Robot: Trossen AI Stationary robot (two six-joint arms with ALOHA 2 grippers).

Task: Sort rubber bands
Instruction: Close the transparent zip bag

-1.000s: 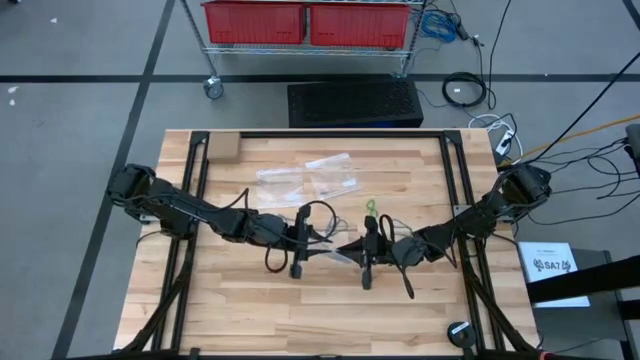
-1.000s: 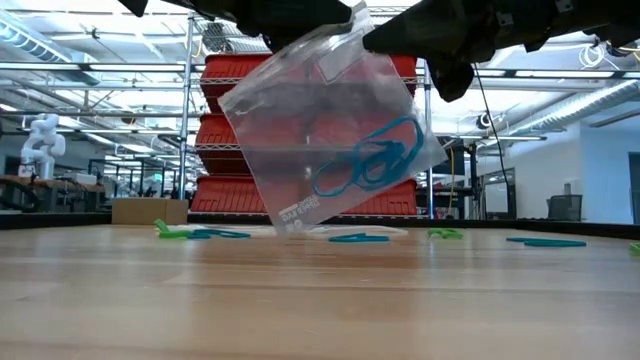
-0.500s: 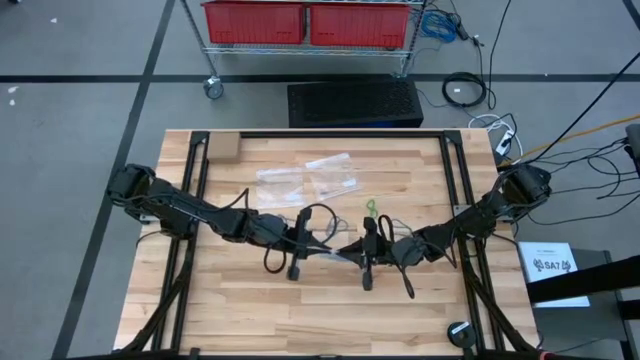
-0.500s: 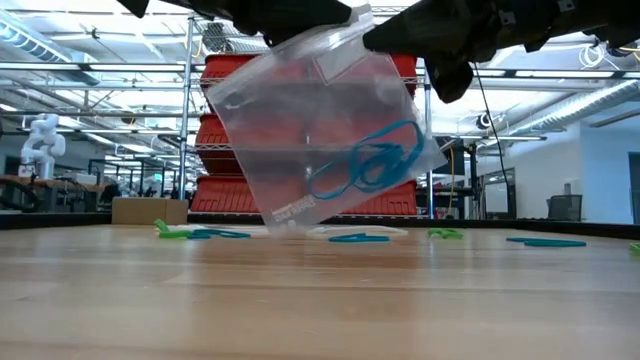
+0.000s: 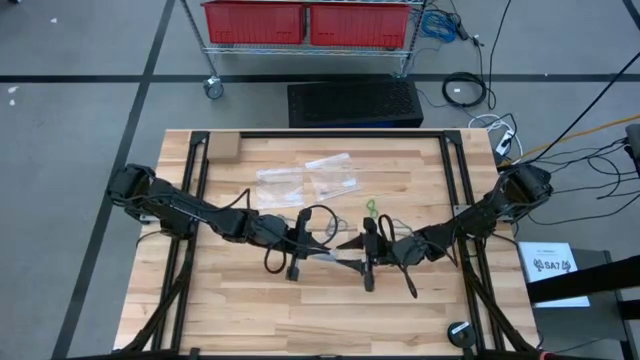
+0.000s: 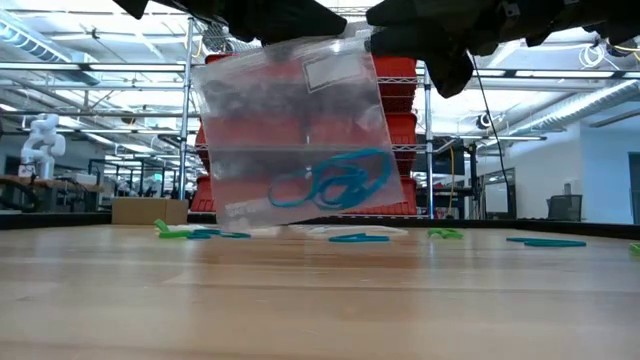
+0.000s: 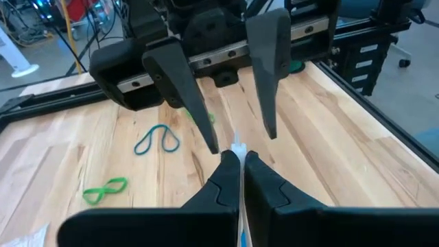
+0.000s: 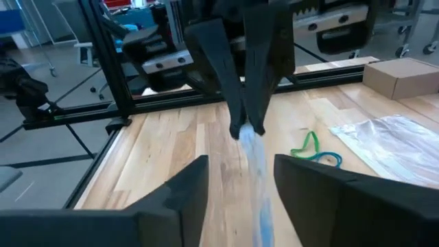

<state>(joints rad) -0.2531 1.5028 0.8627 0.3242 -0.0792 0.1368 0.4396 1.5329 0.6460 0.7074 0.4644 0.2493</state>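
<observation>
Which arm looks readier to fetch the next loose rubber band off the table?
The right. The right gripper is opening, with the clear bag still between its fingers, while the left gripper is pinched shut on the bag's edge, holding it up. Loose rubber bands lie on the table.

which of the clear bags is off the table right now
The clear bag with blue rubber bands inside, pinched by the left pincer; the other bags lie flat.

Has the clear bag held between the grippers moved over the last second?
Yes. In the low view the clear bag has swung from tilted to nearly level against the red bins, and the blue bands inside have slid lower.
</observation>
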